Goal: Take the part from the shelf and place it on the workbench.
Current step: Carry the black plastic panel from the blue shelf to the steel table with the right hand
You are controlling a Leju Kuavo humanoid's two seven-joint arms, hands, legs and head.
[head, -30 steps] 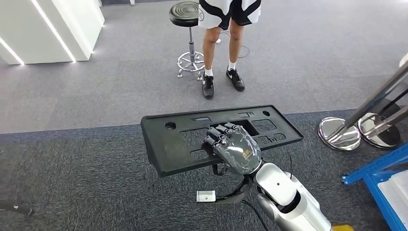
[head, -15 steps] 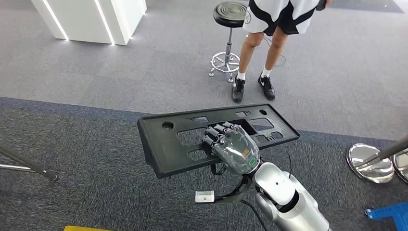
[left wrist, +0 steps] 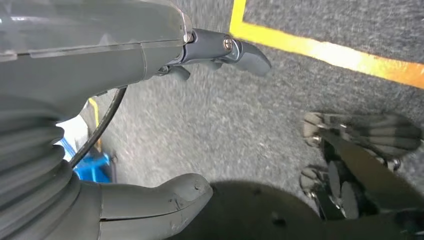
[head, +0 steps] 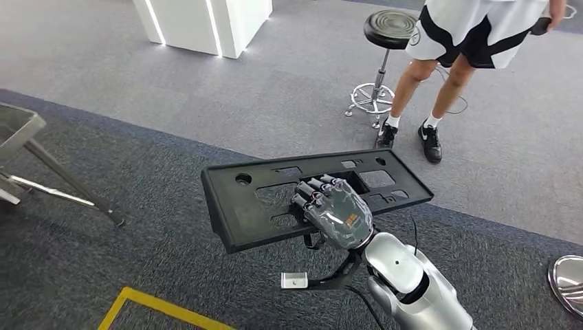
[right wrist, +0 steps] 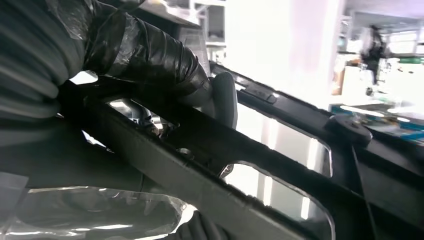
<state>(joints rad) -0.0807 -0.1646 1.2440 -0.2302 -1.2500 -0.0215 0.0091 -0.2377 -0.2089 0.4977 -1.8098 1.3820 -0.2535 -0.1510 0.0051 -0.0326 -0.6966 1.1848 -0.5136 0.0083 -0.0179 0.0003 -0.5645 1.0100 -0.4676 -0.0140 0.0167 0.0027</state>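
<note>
The part is a long flat black plastic panel (head: 240, 206) with several cut-out openings, held level in front of me above the carpet. My right hand (head: 335, 212) grips it near its middle, fingers curled over the top and into an opening. From the right wrist camera the thumb (right wrist: 224, 97) presses the panel's bar (right wrist: 280, 155) from the underside. My left hand (left wrist: 150, 115) hangs over the floor with thumb and fingers apart and nothing in it.
A person (head: 474, 41) stands ahead on the right beside a black stool (head: 385, 48). A white block (head: 206, 20) is at the back, a metal stand (head: 27, 158) on the left, a yellow floor line (head: 144, 306) below, a chrome base (head: 569, 282) at the right edge.
The whole view has swung left: the person and stool slid right, the blue shelf and one chrome base left the picture, a metal stand and yellow line came in. The hand's hold is unchanged.
</note>
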